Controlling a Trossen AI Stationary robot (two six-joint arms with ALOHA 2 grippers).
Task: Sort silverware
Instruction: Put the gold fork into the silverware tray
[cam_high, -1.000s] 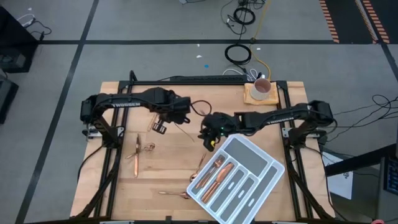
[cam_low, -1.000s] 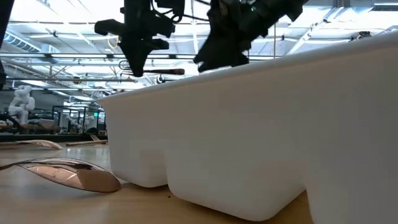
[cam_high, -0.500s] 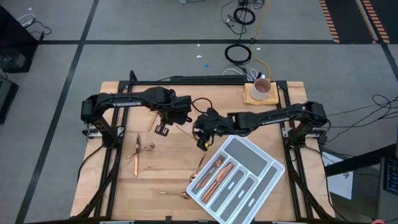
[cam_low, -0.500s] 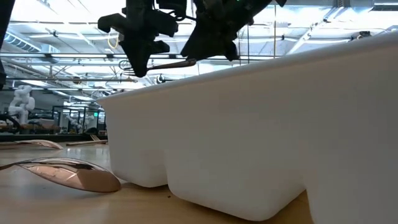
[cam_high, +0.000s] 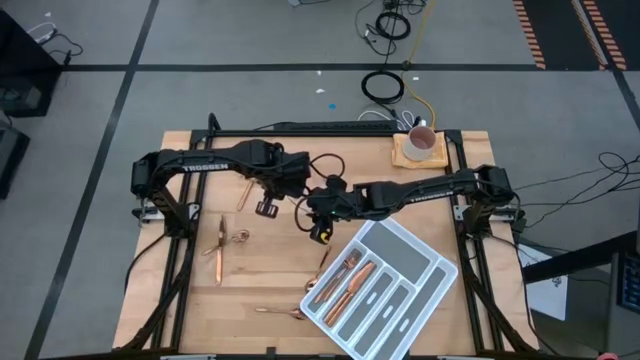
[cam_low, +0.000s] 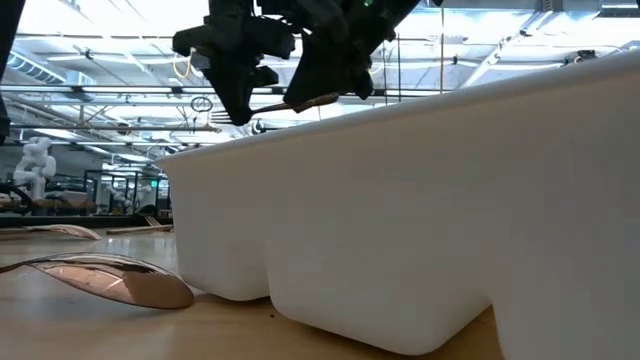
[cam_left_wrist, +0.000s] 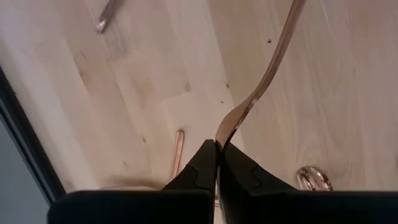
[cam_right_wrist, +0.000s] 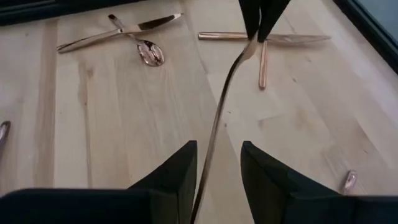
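Observation:
My left gripper (cam_high: 265, 207) hangs over the table's middle, shut on one slim copper piece of silverware (cam_right_wrist: 217, 118) that it holds in the air. My right gripper (cam_right_wrist: 219, 168) is open. Its fingers stand on either side of that piece's handle, and I cannot tell whether they touch it. In the low view the piece (cam_low: 300, 103) runs between the two grippers. Other copper pieces lie flat on the wood at left (cam_high: 220, 240), near the tray (cam_high: 325, 262) and inside the white divided tray (cam_high: 400, 262). My left gripper pinches the piece between its two fingers (cam_left_wrist: 205, 165) at the curved end (cam_left_wrist: 231, 123); the tip itself sticks out past them. The fingers come from above, pointing down. The piece is lifted clear of the table, its handle (cam_left_wrist: 283, 43) reaching toward my right gripper.
The white tray sits aslant at the table's near right. A white mug (cam_high: 420, 140) stands on a wooden coaster at the far right corner. Crossed pieces and a spoon (cam_right_wrist: 151, 53) lie on the left part; another piece (cam_high: 280, 312) lies near the near edge.
My right gripper has moved toward the table's left, up to my left gripper, until its open fingers stand around the held piece's handle. My left gripper has kept hold of the piece and drifted slightly right.

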